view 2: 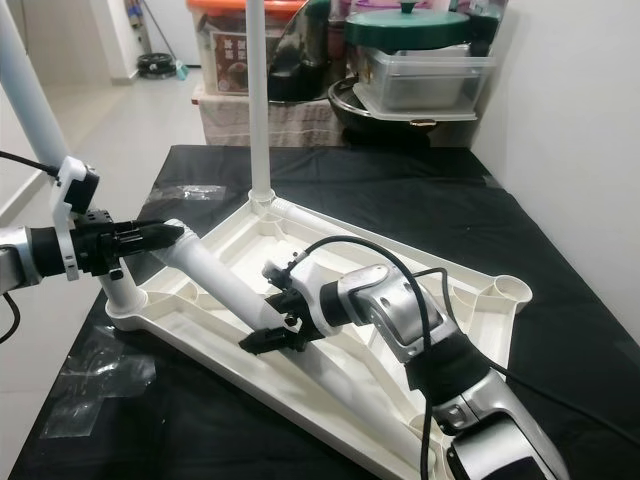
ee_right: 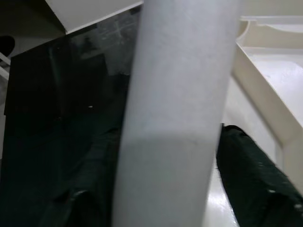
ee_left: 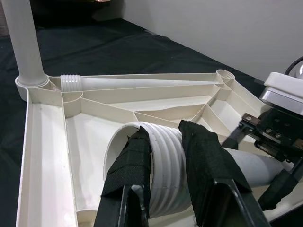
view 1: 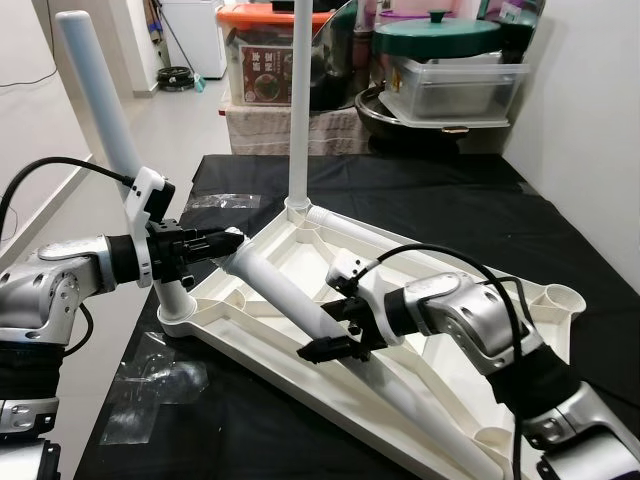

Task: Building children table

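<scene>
The loose table leg (view 1: 300,305), a smooth white plastic tube with a ribbed screw thread at its upper end, lies slanted across the upturned white tabletop (view 1: 420,300) on the black-covered counter (view 1: 480,210); it looks light, stiff and rather slippery, so it is best held on the plain shaft or just behind the thread. The left gripper (view 1: 228,240) pinches the rim of the threaded end, one finger inside the tube, while the right gripper (view 1: 335,335) is clamped around the shaft lower down. Two other legs already stand in corner sockets, an upright leg (view 1: 298,110) at the far corner and a leaning leg (view 1: 105,110) at the near left one.
</scene>
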